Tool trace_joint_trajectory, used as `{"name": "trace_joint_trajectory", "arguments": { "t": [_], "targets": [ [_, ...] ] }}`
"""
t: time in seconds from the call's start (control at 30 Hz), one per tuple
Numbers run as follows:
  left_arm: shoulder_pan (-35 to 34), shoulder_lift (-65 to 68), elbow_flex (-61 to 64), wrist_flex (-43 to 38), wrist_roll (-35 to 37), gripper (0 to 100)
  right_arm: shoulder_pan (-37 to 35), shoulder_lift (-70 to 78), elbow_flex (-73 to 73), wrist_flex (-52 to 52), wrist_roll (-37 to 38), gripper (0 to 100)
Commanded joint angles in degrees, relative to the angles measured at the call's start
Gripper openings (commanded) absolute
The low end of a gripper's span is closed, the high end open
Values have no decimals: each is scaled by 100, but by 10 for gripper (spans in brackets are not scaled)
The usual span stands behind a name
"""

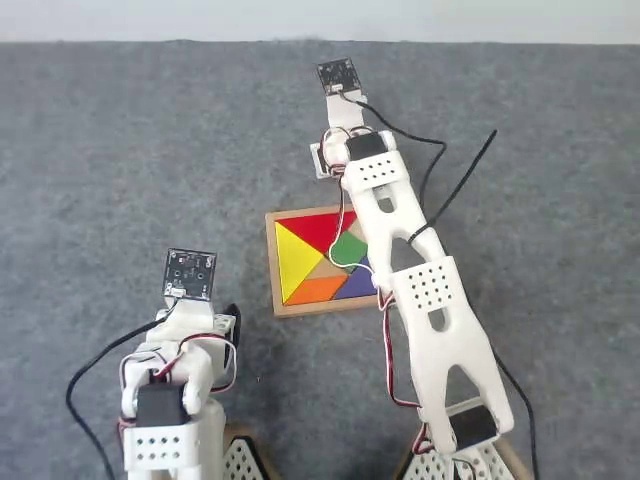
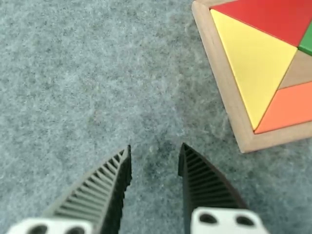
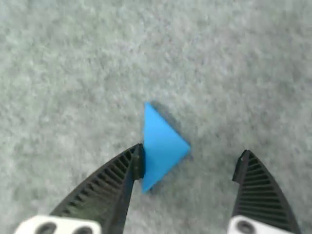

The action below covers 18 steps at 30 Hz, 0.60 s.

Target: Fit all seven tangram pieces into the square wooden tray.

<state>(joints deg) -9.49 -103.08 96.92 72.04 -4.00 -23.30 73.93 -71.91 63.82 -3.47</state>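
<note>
You're at the pick-up step for the blue triangle [image 3: 163, 145]. It lies flat on the grey counter [image 3: 73, 58], past the far edge of the square wooden tray [image 1: 272, 268] and apart from it. Your right claw [image 3: 191, 160] is spread wide around the piece and holds nothing. One finger [image 3: 127, 168] touches the triangle's long edge, while the other stands clear of its opposite point.

Your left claw [image 2: 156, 151] hangs part open and empty over bare counter, near a corner of the tray.

In the tray sit a yellow triangle [image 2: 248, 63], a red triangle [image 2: 273, 17], a green square [image 1: 348, 247], an orange piece [image 2: 287, 107] and a purple piece [image 1: 355, 285]. A patch of bare wood [image 2: 298, 73] shows between the yellow, green and orange. The right arm crosses part of the tray in the high view, so you cannot count every slot.

Next, I judge, you should shift the right claw so the triangle sits midway between the fingers. Then close across the long edge and the point. A one-sided squeeze would likely skate the thin piece over the felt. After that, lift it, bring it back over the tray, and turn it to match the open gap.
</note>
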Motion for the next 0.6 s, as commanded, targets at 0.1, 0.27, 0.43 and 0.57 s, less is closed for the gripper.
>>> {"name": "trace_joint_trajectory", "arguments": {
  "t": [0.1, 0.27, 0.43, 0.57],
  "targets": [
    [18, -158, -48, 53, -35, 153, 127, -92, -352, 251, 18, 299],
    [18, -158, -48, 53, -35, 153, 136, -101, -396, -145, 62, 299],
    [18, -158, -48, 53, -35, 153, 110, -48, -343, -505, 62, 299],
    [18, -158, -48, 53, -35, 153, 22, 215, -396, -514, 62, 299]
  ]
}}
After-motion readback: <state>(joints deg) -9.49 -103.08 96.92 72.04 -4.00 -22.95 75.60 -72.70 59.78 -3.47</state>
